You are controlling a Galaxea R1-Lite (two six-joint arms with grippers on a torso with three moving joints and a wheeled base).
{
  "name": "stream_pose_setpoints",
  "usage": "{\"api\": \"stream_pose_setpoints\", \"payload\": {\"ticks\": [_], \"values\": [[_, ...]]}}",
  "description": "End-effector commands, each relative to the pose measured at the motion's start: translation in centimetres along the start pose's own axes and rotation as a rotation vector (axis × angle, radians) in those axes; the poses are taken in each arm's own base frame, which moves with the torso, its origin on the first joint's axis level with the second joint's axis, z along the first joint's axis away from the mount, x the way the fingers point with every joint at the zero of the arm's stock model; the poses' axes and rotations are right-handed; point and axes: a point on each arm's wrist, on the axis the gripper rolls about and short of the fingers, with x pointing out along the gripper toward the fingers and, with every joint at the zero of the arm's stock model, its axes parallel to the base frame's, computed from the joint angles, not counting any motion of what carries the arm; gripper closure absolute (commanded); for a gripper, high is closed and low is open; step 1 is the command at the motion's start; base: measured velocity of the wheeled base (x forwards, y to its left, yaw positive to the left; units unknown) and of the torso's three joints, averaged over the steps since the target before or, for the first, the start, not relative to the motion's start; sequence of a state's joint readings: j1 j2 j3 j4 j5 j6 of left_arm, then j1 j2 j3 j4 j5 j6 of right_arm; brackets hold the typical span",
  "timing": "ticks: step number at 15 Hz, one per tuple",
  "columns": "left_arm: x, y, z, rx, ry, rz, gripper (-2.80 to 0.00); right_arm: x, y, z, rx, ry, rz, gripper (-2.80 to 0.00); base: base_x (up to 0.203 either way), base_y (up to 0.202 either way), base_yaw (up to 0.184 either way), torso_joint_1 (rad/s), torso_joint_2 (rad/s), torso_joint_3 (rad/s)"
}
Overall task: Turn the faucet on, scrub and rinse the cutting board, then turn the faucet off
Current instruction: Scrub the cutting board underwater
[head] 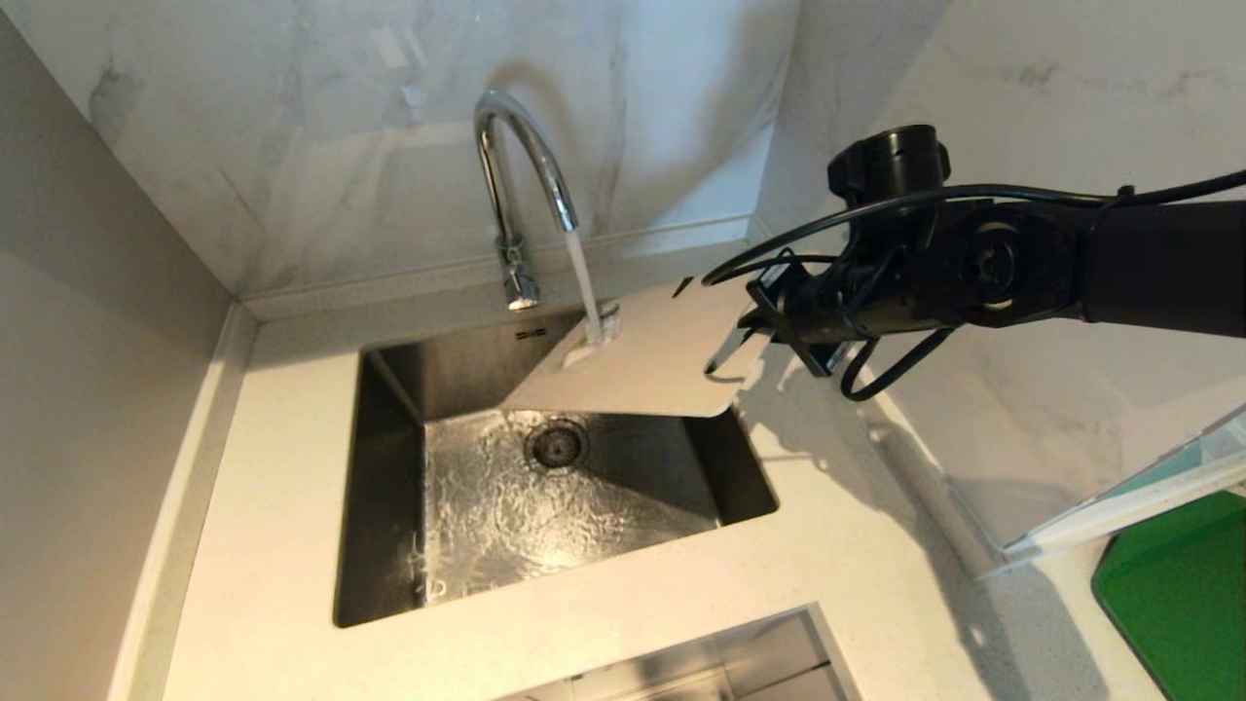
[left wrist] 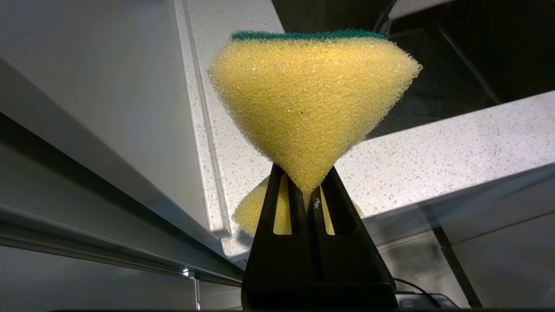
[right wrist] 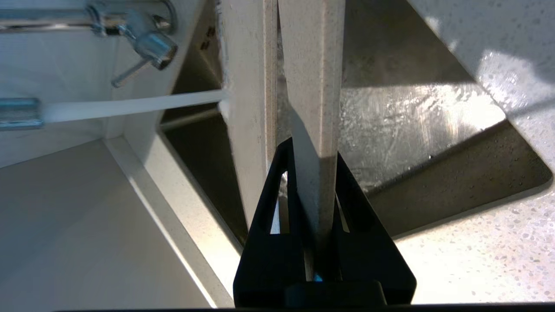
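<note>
The chrome faucet (head: 516, 175) is running, and its stream (head: 584, 282) falls on the pale cutting board (head: 652, 360). The board hangs tilted over the back of the sink (head: 389, 487). My right gripper (head: 754, 341) is shut on the board's right edge. In the right wrist view the board (right wrist: 312, 78) stands edge-on between the black fingers of the right gripper (right wrist: 313, 151), with the faucet's lever (right wrist: 143, 47) and the water (right wrist: 130, 106) beyond. My left gripper (left wrist: 305, 173) is out of the head view, well above the counter edge, and is shut on a yellow sponge (left wrist: 310, 99) with a green scrub face.
Water ripples over the sink floor around the drain (head: 557, 445). A speckled white counter (head: 857, 565) surrounds the sink, with marble walls behind and to the right. A dark green mat (head: 1178, 594) lies at the far right, and a glass panel edge (head: 1119, 506) stands before it.
</note>
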State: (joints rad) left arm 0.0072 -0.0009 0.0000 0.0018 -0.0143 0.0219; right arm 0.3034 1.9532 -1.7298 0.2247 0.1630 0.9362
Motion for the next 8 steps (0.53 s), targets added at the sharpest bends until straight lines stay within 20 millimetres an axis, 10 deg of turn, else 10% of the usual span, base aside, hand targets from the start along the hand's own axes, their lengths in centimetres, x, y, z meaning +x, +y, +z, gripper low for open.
{"api": "stream_pose_setpoints", "payload": {"ticks": [1, 8], "values": [[0.0, 0.0, 0.0, 0.001, 0.001, -0.001, 0.00, 1.0, -0.6, -0.3, 0.012, 0.022, -0.017, 0.00, 0.000, 0.000, 0.000, 0.000, 0.00, 0.000], [0.0, 0.0, 0.0, 0.004, 0.001, -0.002, 0.00, -3.1, 0.6, -0.2, 0.006, 0.032, -0.037, 0.00, 0.000, 0.000, 0.000, 0.000, 0.00, 0.000]]}}
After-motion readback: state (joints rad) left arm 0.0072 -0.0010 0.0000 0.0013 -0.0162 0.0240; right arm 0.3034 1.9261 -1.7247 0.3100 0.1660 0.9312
